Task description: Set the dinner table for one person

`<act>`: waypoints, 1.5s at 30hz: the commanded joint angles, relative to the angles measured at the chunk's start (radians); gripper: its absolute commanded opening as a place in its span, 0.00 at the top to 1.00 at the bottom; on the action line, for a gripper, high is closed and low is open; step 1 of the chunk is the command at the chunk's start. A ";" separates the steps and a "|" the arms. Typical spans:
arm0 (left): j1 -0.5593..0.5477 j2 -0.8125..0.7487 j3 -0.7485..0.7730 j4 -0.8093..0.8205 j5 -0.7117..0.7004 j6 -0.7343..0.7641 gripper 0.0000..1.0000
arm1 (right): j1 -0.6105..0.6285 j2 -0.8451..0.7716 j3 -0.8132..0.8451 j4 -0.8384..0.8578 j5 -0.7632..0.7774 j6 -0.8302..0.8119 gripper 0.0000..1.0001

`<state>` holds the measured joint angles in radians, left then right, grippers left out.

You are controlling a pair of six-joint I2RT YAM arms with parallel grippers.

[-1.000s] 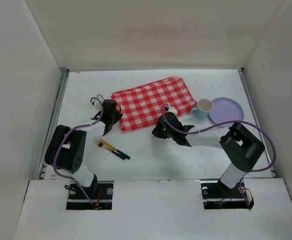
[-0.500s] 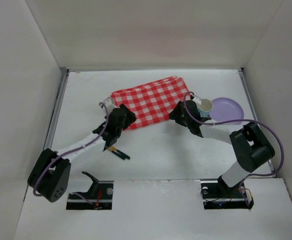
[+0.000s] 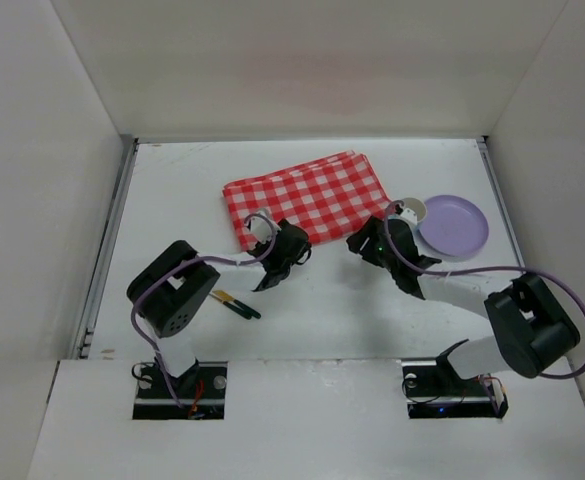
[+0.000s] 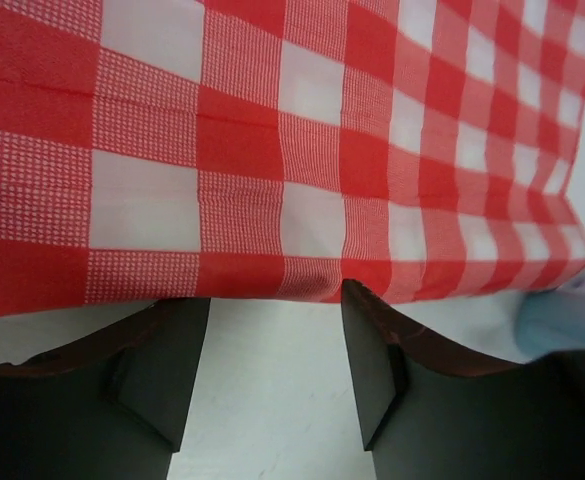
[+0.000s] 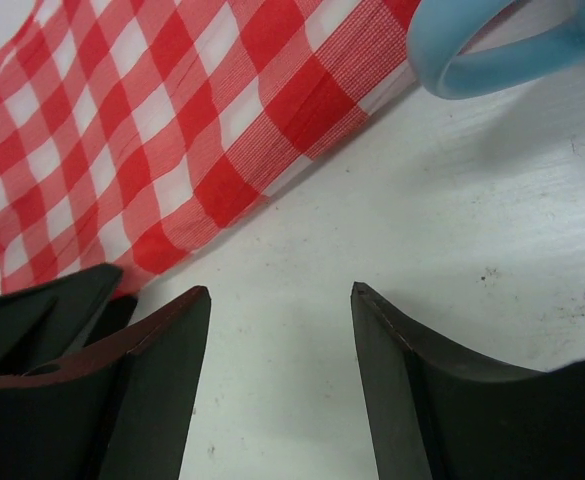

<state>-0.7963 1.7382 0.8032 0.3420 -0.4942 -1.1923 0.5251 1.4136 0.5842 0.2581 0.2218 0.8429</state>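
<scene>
Matte-white dinner table [image 3: 312, 315] | grey side rails [image 3: 109, 240] | checkered cloth [image 3: 307, 195] on it

The cloth [image 3: 307, 198] lay toward the back of the dinner table [image 3: 172, 180]. Right of it sat a cup [image 3: 409, 210], then a plate [image 3: 457, 225]; utensils [image 3: 237, 303] lay nearer, leftward.

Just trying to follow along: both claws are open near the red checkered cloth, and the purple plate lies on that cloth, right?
No. The top view shows the purple plate on the bare dinner table, right of the checkered cloth. The left gripper and right gripper are open.
</scene>
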 commanded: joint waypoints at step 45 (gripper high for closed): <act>0.202 -0.414 -0.453 0.026 0.324 0.250 0.89 | 0.034 -0.022 -0.173 0.044 0.068 0.209 0.91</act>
<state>-0.6106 1.3125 0.3462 0.3927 -0.1825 -0.9806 0.5350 1.4769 0.4858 0.3180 0.2214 1.0191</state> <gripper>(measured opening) 0.107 0.095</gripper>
